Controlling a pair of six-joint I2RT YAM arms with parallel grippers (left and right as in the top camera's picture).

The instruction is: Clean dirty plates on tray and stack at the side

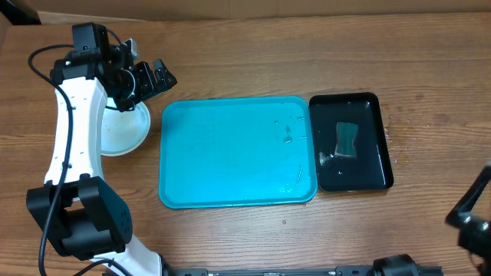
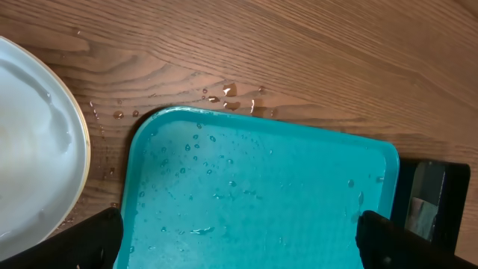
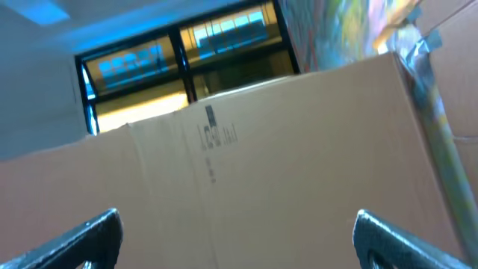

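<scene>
The turquoise tray [image 1: 230, 153] lies mid-table, wet with droplets and holding no plates; it also shows in the left wrist view [image 2: 261, 187]. A white plate [image 1: 123, 132] sits on the table left of the tray, partly under my left arm. In the left wrist view the white plate [image 2: 30, 149] shows a thin tan edge at its rim. The light blue plate is hidden. My left gripper [image 1: 156, 77] [image 2: 239, 228] is open and empty, above the table between the plate and the tray's far left corner. My right gripper [image 3: 237, 224] is open and empty, pointing up at a cardboard box.
A black glossy tray [image 1: 351, 142] holding water and a green sponge [image 1: 347, 139] stands against the turquoise tray's right side. Water drops lie on the wood by the tray's corner [image 2: 231, 93]. My right arm [image 1: 474, 215] is at the front right edge.
</scene>
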